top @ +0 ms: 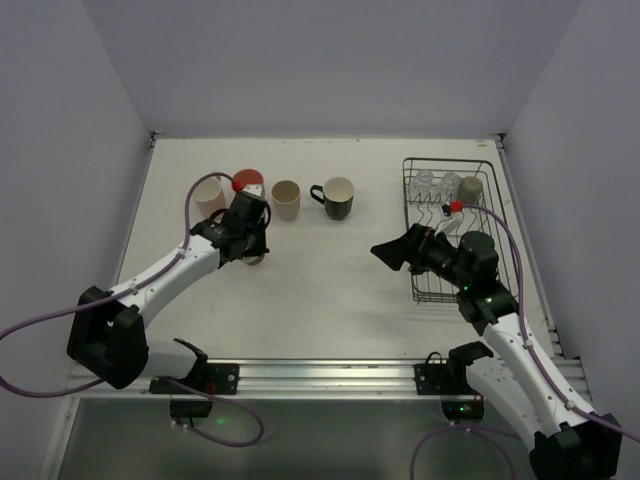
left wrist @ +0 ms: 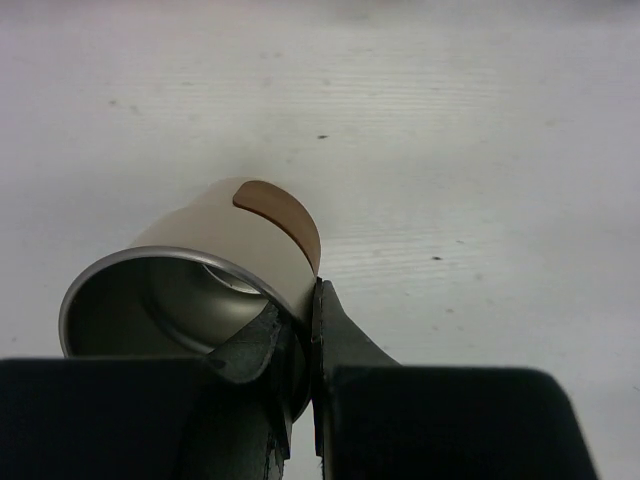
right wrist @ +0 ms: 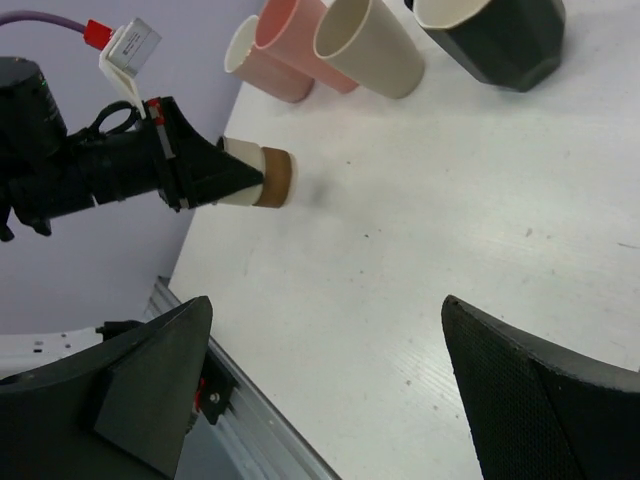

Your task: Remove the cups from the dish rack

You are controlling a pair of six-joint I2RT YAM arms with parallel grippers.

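Left gripper (left wrist: 300, 322) pinches the cup (left wrist: 228, 243) by its rim. The cup is tipped sideways with its base pointing away from the jaws, just before the row (top: 286, 198). Right gripper (top: 383, 252) gapes wide and empty beside the rack (top: 497, 200), nearer its glasses (top: 435, 185).

The left arm (top: 165, 272) stretched from its base at the lower left of the top view toward the upper centre-left, wrist tipped downward. The left end effector (left wrist: 302, 312) was pinched tight on the wall of a small cup (left wrist: 225, 235), one finger inside the rim and one outside. The right arm (top: 505, 325) rose from the lower right and bent leftward. The right end effector (top: 384, 251) pointed toward the frame's centre, jaws spread wide and holding nothing.
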